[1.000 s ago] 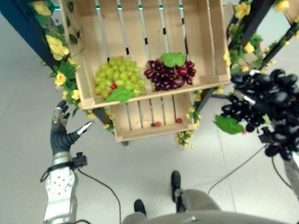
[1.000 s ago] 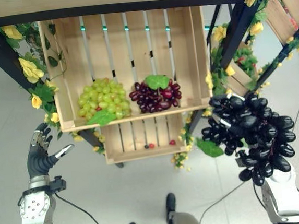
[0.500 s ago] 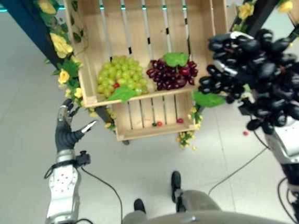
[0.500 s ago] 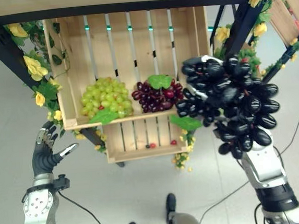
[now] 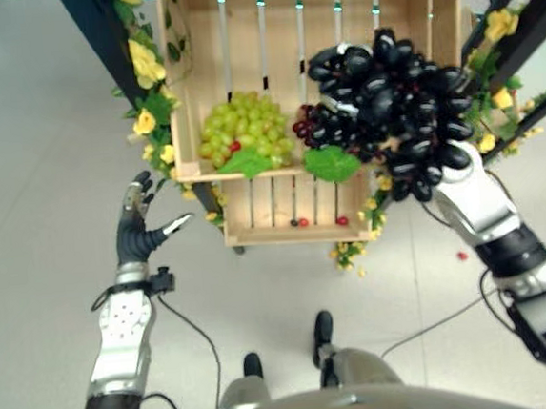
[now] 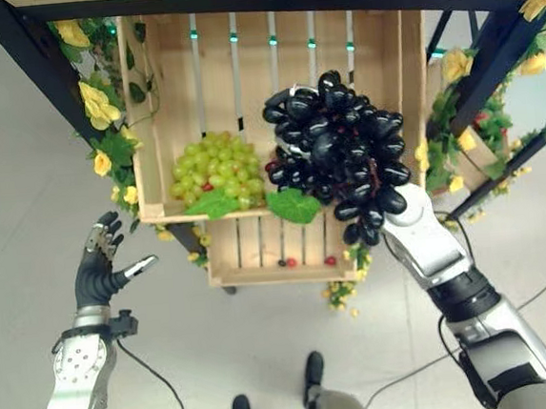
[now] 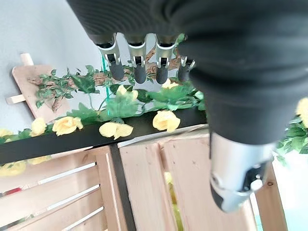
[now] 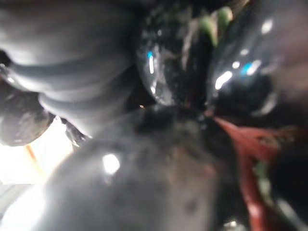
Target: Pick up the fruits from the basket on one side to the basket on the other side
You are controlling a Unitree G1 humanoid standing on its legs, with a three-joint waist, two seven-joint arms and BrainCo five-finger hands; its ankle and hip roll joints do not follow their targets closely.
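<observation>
Over the upper wooden crate [image 6: 390,70], at two o'clock from centre: black grape bunch [image 6: 340,146], glossy oval berries with one green leaf, carried on the right hand [image 5: 346,109], whose fingers are buried among the berries, so the grip cannot be told. Behind it lie dark red grapes [image 5: 306,125]; at nine o'clock of them, round green grapes [image 6: 214,168]. Slatted pale planks form the crate. Lower crate [image 6: 258,254] beneath holds small red berries. Left hand [image 6: 97,272], at eight o'clock, fingers spread, empty.

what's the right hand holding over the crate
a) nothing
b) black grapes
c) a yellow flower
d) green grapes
b: the black grapes hang over the crate at the end of the right arm, covering the hand; the green grapes lie in the crate.
</observation>
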